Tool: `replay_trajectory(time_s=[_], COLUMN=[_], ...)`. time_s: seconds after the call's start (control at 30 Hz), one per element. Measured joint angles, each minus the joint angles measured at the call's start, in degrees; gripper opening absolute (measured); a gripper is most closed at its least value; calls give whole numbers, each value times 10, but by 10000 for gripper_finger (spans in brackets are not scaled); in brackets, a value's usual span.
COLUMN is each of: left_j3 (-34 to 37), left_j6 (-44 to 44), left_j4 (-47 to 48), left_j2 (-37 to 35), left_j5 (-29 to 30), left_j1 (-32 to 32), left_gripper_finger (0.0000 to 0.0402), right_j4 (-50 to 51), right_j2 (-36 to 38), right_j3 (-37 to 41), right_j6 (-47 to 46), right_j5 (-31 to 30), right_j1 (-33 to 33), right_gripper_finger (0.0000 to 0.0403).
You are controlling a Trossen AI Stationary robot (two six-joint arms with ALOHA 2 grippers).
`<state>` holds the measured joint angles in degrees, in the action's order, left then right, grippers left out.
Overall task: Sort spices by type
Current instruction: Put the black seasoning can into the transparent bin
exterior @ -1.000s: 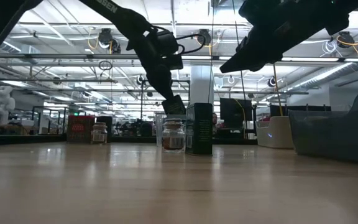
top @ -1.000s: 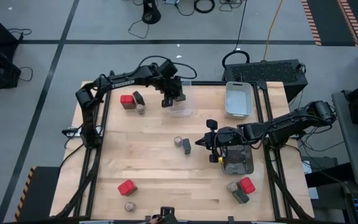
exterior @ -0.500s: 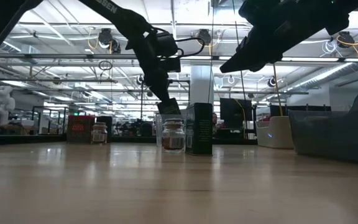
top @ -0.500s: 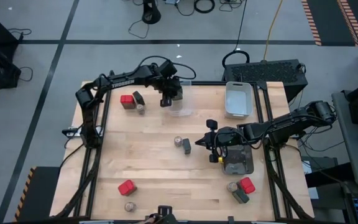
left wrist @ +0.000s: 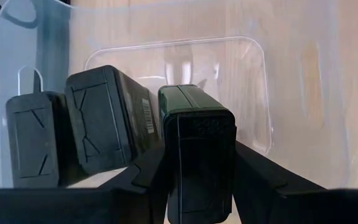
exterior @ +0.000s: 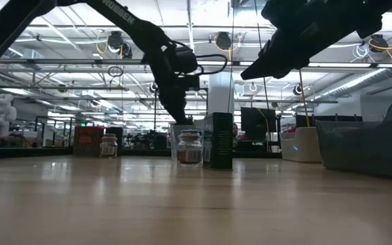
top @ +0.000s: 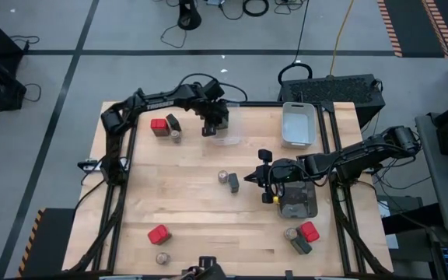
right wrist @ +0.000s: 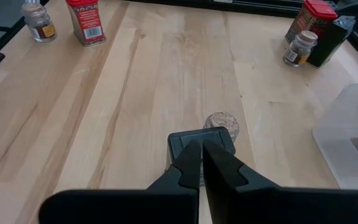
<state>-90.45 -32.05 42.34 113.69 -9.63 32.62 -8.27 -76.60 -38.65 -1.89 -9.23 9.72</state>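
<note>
While high view hides it — left gripper clamps dark tin | clear bin

The tabletop is pale planked wood with a smooth, faintly sheened finish. The clear bin is glossy see-through plastic. Inside it, the dark tins look semi-gloss with embossed lids. The left claw has matt black fingers. The red tin carries a printed label.
</note>
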Motion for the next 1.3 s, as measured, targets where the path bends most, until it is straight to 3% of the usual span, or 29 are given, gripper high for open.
replay_trajectory(time_s=[0.23,0.67,1.17,1.3], left_j3=[0,0,0,0], left_j6=[-1,2,2,2], left_j4=[-36,-41,-32,11], left_j2=[5,6,-51,-73], left_j5=[10,41,55,76], left_j1=[0,-1,-20,-24], left_gripper_finger=[145,227,230,231], right_j4=[0,0,1,3], right_j2=[0,0,0,0], right_j3=[0,0,0,0], right_j6=[1,0,5,2], right_j5=[0,0,0,0], right_j1=[0,0,0,0], right_gripper_finger=[0,0,0,0])
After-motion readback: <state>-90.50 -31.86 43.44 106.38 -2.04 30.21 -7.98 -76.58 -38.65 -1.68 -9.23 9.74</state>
